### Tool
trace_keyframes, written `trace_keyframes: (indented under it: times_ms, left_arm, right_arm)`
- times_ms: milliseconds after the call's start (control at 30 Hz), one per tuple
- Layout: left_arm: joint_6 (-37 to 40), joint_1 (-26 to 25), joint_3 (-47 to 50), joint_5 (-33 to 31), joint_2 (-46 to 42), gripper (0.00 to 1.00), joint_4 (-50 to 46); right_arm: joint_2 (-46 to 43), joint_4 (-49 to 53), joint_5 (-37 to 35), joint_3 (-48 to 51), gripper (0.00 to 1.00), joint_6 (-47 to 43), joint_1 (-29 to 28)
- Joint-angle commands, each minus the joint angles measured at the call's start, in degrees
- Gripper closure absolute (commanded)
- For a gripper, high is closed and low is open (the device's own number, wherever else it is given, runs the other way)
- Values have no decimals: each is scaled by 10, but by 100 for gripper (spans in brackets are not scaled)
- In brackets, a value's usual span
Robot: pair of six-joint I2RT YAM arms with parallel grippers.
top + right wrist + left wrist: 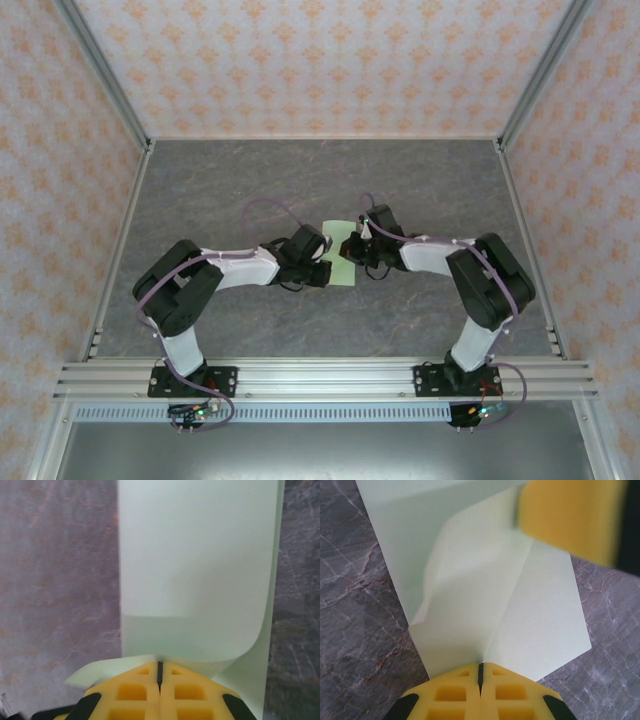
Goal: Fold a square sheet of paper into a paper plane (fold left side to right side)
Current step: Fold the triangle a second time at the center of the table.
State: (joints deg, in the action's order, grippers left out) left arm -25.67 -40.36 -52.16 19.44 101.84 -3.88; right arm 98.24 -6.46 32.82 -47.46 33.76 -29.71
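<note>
The square sheet of paper (340, 258) sat curled at the middle of the surface (250, 180), the left hand (480, 672) and right hand (160, 667) each clamped on opposite edges, seemingly to carry its left side across.

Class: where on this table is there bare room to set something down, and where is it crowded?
The far half of the table, between back wall and arms, is bare; so is the near strip between the arm bases. Crowded mid-table, where left gripper and right gripper pinch the square sheet of paper.
</note>
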Motion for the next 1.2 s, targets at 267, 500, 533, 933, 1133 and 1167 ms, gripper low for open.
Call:
trace_keyframes:
  times_ms: [267, 500, 533, 933, 1133, 1167]
  left_arm:
    - [-2, 3, 29, -1, 10, 99, -17]
    - [-4, 3, 30, 0, 9, 100, -15]
    - [-4, 3, 30, -1, 9, 100, -15]
    - [-3, 3, 32, -4, 8, 100, -16]
    - [-4, 6, 34, -3, 10, 100, -16]
    - [-5, 7, 35, -2, 11, 100, -15]
  right_arm:
    - [-41, -95, -42, 63, 99, 60, -53]
    - [-13, -125, -37, 62, 99, 80, -63]
    - [-8, -126, -37, 62, 99, 82, -64]
    - [39, -90, -65, 35, 99, 71, -65]
    - [33, -25, -107, 23, 99, 34, -63]
    - [33, -18, -112, 21, 99, 27, -62]
